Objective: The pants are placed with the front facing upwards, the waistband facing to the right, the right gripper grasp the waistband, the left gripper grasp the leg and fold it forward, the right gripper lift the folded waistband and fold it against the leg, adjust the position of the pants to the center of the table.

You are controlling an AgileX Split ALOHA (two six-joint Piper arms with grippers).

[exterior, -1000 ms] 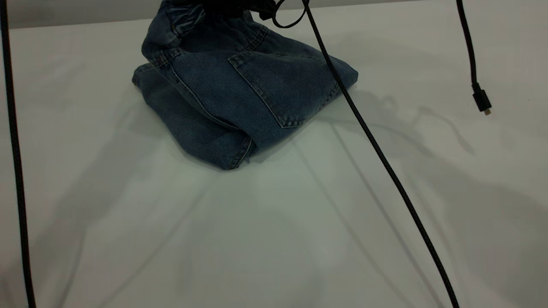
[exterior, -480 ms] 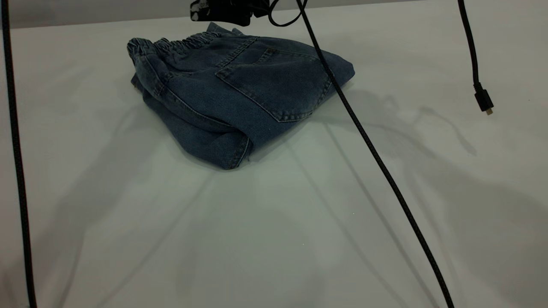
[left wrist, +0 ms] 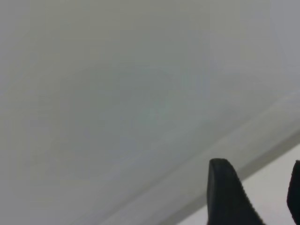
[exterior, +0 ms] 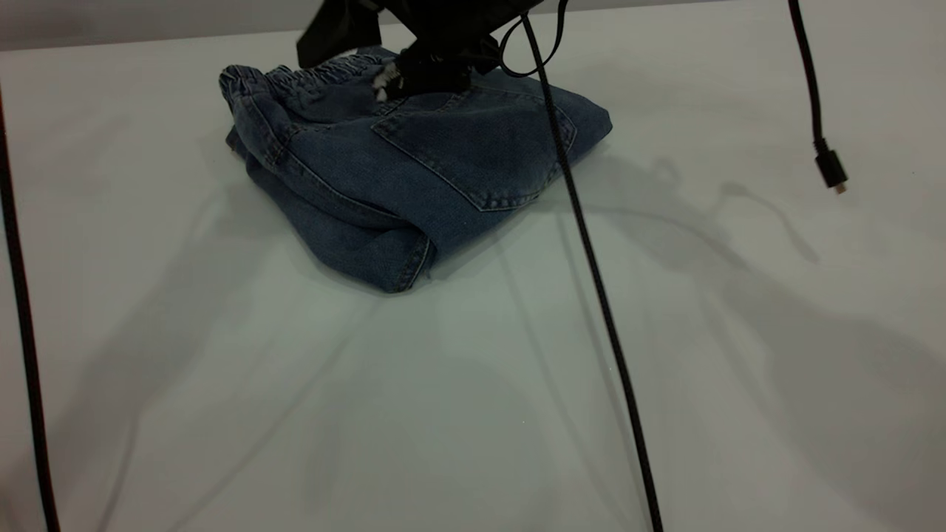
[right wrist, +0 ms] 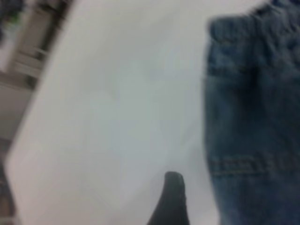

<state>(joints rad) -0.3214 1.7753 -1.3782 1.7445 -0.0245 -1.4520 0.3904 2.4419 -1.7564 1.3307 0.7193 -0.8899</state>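
The pants (exterior: 414, 170) lie folded into a compact bundle on the table (exterior: 473, 384), toward its far side, with a square back pocket (exterior: 480, 148) facing up. The gathered waistband (exterior: 310, 74) runs along the bundle's far left edge. My right gripper (exterior: 414, 66) hangs low over the far edge of the pants, next to the waistband, open and holding nothing. In the right wrist view one black finger (right wrist: 173, 197) shows beside the denim (right wrist: 253, 117); the other finger is out of frame. My left gripper (left wrist: 258, 164) is open, away from the pants, over bare surface.
A black cable (exterior: 591, 295) slants from the right arm across the pants down to the near edge. Another cable (exterior: 22, 332) runs down the left side. A third cable hangs at the right and ends in a plug (exterior: 829, 166).
One second ago the waistband was held up off the table. It was then laid flat onto the folded pants and let go. The right gripper has since dropped closer over it.
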